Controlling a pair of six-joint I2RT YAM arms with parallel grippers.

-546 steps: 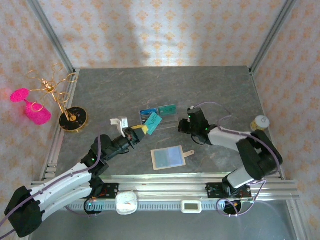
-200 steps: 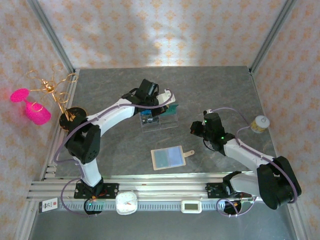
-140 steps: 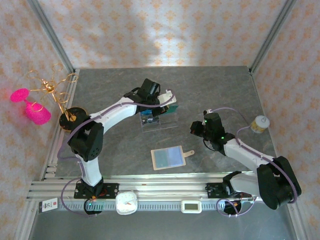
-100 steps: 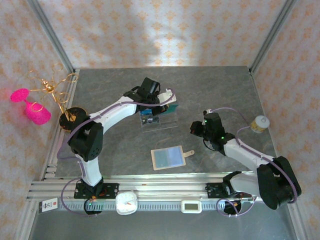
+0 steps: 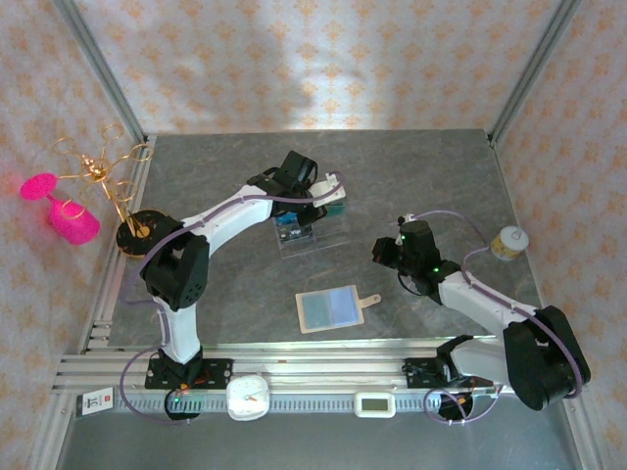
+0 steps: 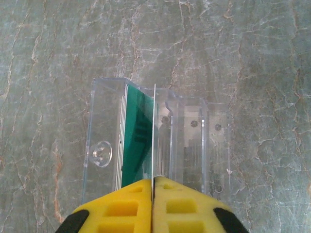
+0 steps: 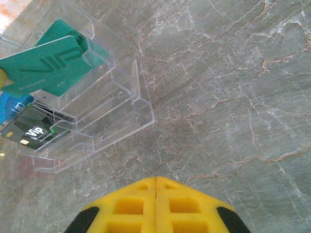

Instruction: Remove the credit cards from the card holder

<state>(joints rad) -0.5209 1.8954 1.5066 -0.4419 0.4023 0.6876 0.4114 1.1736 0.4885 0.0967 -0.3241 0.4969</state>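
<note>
A tan board lies on the table's near middle, its pale bluish face up. Behind it stands the card holder, a clear ribbed tray (image 5: 323, 240). My left gripper (image 5: 331, 196) hangs over the tray's back end. In the left wrist view its yellow fingers (image 6: 153, 178) are shut on a thin card seen edge-on (image 6: 153, 131), beside another teal card (image 6: 137, 136) standing in the tray (image 6: 104, 126). The right wrist view shows the held teal credit card (image 7: 43, 65) and a second teal one (image 7: 73, 29) behind it. My right gripper (image 5: 380, 253) (image 7: 156, 178) is shut and empty, right of the tray.
A black card (image 7: 29, 133) and a blue card (image 7: 9, 109) lie in the tray's lower slots. A gold wire stand (image 5: 137, 230) with pink glasses (image 5: 59, 211) is at the far left. A small yellowish jar (image 5: 509, 242) sits at the right edge.
The left arm carried the teal card from the near left up to the tray and has edged slightly right over it. The right arm drew back right, then stayed still.
</note>
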